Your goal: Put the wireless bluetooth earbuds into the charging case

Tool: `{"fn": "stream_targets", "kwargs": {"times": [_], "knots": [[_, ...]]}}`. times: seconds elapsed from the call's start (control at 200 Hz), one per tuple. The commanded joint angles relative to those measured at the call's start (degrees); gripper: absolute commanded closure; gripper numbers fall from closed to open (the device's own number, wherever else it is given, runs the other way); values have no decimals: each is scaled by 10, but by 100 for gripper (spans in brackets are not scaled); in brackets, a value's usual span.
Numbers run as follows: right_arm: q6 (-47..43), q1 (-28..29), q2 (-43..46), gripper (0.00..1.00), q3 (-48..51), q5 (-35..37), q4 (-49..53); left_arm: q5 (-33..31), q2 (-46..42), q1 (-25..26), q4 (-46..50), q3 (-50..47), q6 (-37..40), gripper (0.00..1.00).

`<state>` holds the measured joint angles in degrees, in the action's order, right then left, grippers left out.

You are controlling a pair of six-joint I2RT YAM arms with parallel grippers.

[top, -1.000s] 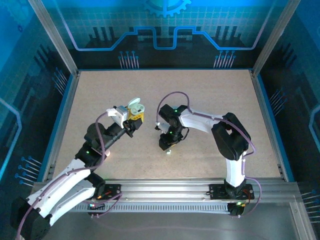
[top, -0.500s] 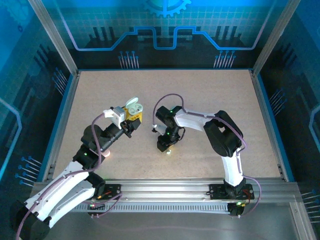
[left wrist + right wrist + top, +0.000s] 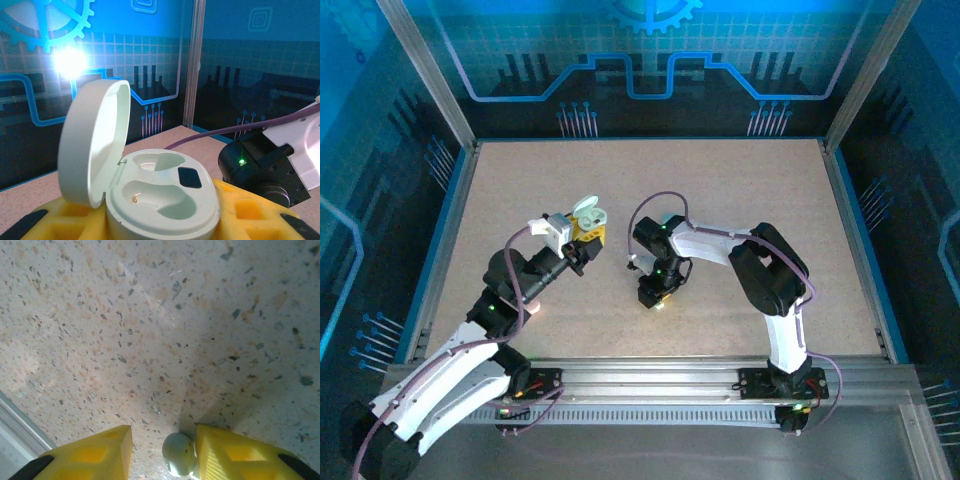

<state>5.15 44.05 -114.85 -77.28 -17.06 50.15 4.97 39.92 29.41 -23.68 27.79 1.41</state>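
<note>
From above: left claw (image 3: 583,236) lifted off the tabletop (image 3: 740,190), at ten o'clock of right claw (image 3: 656,297), clamped on open charging case (image 3: 589,213). Closer, from left wrist: both wells empty, lid (image 3: 95,145) hinged up at nine o'clock. From right wrist: yellow fingers (image 3: 235,455) apart, earbud (image 3: 179,454) lying between, against the three-o'clock one.
</note>
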Motion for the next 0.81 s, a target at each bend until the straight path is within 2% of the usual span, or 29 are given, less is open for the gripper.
{"fn": "stream_targets", "kwargs": {"times": [0.0,0.315,0.53,0.675,0.8], "knots": [[12,20,13,62,0,20,38,11,-1,0,-6,11,-12,66],[32,32,-13,70,-25,75,69,10,-4,0,-4,10,-14,65],[50,38,-22,68,-34,95,72,10,-2,0,-6,9,-14,65],[73,38,-26,63,-43,87,67,11,-2,0,-4,9,-14,66],[97,38,-30,63,-49,78,59,9,-2,0,-4,8,-14,66]]}}
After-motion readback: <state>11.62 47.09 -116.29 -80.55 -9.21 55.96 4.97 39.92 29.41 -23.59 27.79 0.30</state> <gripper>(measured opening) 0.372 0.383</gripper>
